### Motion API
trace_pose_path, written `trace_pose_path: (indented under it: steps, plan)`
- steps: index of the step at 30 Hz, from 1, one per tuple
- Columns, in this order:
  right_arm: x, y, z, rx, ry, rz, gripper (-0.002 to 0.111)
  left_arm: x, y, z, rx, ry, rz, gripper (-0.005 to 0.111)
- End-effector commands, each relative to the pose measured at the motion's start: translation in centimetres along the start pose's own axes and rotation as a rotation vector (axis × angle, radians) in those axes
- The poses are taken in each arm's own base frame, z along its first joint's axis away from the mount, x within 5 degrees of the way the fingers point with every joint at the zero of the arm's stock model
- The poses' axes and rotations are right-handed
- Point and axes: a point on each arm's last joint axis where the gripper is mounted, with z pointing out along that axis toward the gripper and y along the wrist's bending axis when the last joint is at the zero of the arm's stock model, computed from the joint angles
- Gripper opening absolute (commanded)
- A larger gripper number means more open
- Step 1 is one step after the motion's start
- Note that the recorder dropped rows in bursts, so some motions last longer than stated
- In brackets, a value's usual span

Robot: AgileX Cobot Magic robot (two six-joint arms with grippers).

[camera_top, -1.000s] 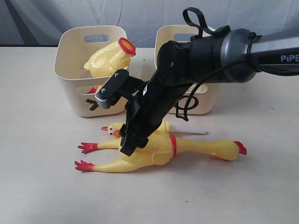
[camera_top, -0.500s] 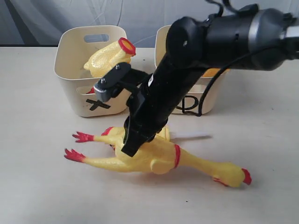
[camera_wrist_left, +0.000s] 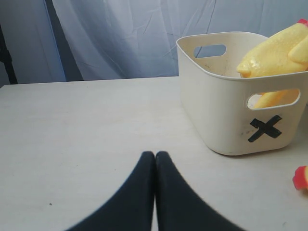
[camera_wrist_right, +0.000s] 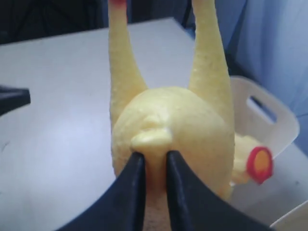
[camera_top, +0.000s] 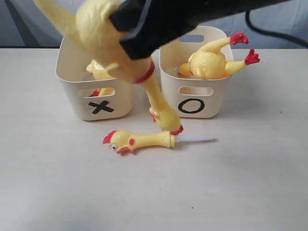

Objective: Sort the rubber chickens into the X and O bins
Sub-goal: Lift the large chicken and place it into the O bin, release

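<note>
While the right pincer (camera_wrist_right: 151,161) is clamped on the rump of the whole rubber chicken (camera_top: 103,43), its head dangles low between the X bin (camera_top: 72,91) and O bin (camera_top: 211,103), near the head-and-neck piece (camera_top: 139,140) on the table (camera_top: 240,192). I'd lift until the head clears the rim before releasing. The left pincer (camera_wrist_left: 155,161), tips together, holds nothing.

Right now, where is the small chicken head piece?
In the exterior view the head piece lies on the table near the middle, just in front of the gap between the X bin and the O bin, beneath the dangling head of the lifted chicken.
</note>
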Motion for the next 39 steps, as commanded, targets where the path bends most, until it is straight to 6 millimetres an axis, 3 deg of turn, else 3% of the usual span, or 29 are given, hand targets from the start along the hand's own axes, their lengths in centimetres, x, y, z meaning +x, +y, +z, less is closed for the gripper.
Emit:
trace_pose_path:
  steps: [1, 10, 18, 24, 32, 39]
  plan:
    - [-2.5, -0.6, -3.4, 0.145, -0.212, -0.022, -0.001, -0.3, 0.0, -0.1, -0.001, -0.020, -0.002, 0.000]
    - [-4.6, -2.4, -4.9, 0.371, -0.464, -0.016, -0.001, -0.3, 0.0, -0.1, -0.001, -0.020, -0.002, 0.000]
    - [-4.8, -4.7, -2.7, 0.563, -0.580, -0.031, -0.001, -0.3, 0.0, -0.1, -0.001, -0.020, -0.002, 0.000]
    - [-3.4, -6.7, 0.5, 0.722, -0.568, -0.008, -0.001, -0.3, 0.0, -0.1, -0.001, -0.020, -0.002, 0.000]
    - [1.2, -10.1, 2.9, 1.113, -0.440, 0.294, -0.001, -0.3, 0.0, -0.1, -0.001, -0.020, -0.002, 0.000]
    - [2.6, -10.6, 5.2, 1.151, -0.405, 0.250, -0.001, -0.3, 0.0, -0.1, -0.001, -0.020, -0.002, 0.000]
